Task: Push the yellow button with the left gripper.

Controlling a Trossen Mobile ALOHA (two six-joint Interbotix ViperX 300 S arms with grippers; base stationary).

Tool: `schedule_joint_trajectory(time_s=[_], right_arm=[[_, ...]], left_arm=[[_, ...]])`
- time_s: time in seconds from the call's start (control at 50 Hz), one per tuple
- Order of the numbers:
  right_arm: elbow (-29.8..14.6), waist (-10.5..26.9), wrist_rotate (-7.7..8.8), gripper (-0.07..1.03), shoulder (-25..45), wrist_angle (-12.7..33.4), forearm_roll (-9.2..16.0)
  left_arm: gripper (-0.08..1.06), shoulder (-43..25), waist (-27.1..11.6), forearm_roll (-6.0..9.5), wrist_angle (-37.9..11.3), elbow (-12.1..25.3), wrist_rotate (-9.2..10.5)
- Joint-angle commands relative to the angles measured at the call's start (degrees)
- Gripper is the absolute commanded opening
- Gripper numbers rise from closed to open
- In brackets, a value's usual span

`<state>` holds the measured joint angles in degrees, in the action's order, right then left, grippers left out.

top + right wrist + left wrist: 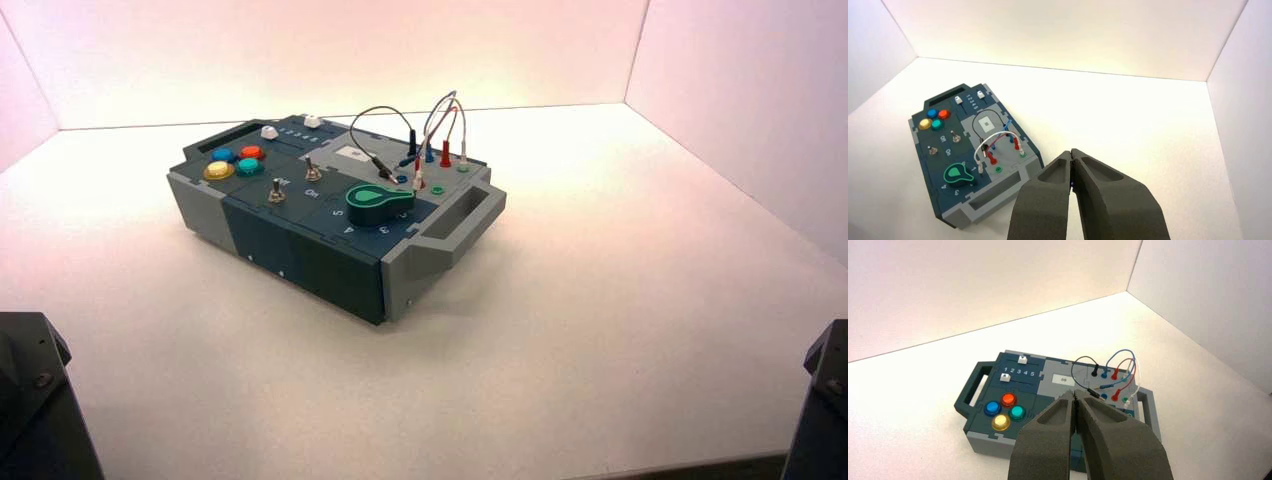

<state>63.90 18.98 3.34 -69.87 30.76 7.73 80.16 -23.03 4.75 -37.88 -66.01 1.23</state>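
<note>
Sitting on the white counter (600, 330) at an angle is the dark-blue-and-grey plastic box (330, 215), and the small glossy amber-yellow dome button (1000, 422) is at its left end, nearest of the four coloured ones, right beside the teal button (1017, 412). Left claw (1075, 394), dark grey with tapered fingers, hangs well back from the box, tips pressed together. Right claw (1071, 153) is parked off the box's right side, fingers together too.

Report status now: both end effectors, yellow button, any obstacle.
Left end effector shut, away from the box. Right end effector shut, parked. Yellow button untouched. Nothing in the way.
</note>
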Motion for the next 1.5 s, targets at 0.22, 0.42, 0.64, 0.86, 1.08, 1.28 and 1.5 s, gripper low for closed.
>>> schedule_joint_trajectory(time_s=[0.22, 0.42, 0.64, 0.86, 1.08, 1.28, 1.5], right_arm=[[-0.6, 0.3, 0.26, -0.02, 0.8, -1.0, -0.4], [-0.6, 0.3, 0.26, -0.02, 1.1, -1.1, -0.4], [-0.6, 0.3, 0.18, -0.02, 2.3, -1.1, -0.2], [-0.6, 0.4, 0.18, -0.02, 2.6, -1.0, -0.1], [-0.5, 0.3, 0.09, -0.02, 2.1, -1.0, -0.1], [-0.6, 0.3, 0.09, -0.02, 0.5, -1.0, -0.1], [-0.5, 0.3, 0.00, -0.02, -0.7, -0.9, 0.0]], left_arm=[[-0.02, -0.8, 0.1, -0.09, 0.6, 0.6, -0.09], [-0.02, -1.4, 0.1, -0.26, 1.0, 0.6, -0.18], [-0.02, -9.8, 1.2, -0.79, 2.0, 1.4, -0.62], [-0.03, -21.4, 2.9, -0.88, 3.0, 3.0, -1.14], [-0.03, -33.6, 6.0, -1.05, 1.9, 7.0, -1.93], [-0.03, -43.9, 6.3, -0.88, 1.8, 11.2, -1.93], [-0.03, -52.6, 6.3, -0.88, 2.8, 14.3, -1.93]])
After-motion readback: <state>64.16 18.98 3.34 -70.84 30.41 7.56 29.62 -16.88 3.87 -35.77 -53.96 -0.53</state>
